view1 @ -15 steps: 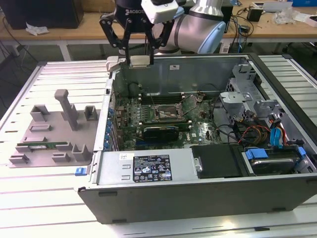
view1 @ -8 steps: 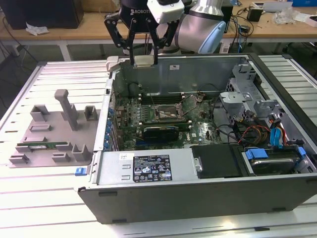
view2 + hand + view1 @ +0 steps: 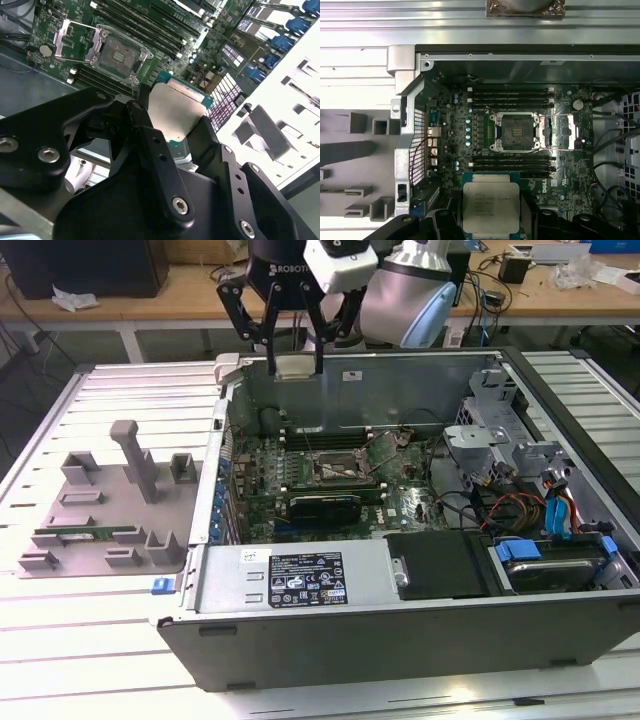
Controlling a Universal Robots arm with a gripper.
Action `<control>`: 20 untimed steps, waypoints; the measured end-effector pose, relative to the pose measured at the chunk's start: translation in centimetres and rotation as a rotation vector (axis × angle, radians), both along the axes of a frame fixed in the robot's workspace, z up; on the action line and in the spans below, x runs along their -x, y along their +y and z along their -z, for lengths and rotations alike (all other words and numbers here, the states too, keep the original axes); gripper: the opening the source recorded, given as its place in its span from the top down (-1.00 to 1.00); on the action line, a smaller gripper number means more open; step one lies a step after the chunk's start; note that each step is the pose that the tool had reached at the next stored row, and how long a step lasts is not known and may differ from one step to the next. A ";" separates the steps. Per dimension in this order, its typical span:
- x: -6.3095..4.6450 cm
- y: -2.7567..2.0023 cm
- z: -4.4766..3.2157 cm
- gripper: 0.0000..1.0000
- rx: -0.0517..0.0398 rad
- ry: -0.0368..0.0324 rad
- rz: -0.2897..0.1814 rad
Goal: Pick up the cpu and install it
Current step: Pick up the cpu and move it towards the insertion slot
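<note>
Pickup's done: the gripper (image 3: 295, 366) pinches the cpu (image 3: 491, 207) between its fingers, held above the open computer case (image 3: 400, 630), while the motherboard's socket (image 3: 516, 132) sits empty, install not yet done.

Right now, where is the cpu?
In the exterior view the cpu hangs in the claw above the far wall of the case, apart from the empty socket.
</note>
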State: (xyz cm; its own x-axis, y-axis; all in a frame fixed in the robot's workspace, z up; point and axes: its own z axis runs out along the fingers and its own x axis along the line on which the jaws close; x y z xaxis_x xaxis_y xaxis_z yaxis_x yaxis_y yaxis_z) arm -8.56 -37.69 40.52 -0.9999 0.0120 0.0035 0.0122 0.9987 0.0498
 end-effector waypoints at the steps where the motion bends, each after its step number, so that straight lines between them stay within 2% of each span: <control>1: -0.1 0.00 0.19 -0.09 0.0000 0.0000 0.000; 20: -0.3 0.10 3.47 -0.09 -0.0003 -0.0001 -0.001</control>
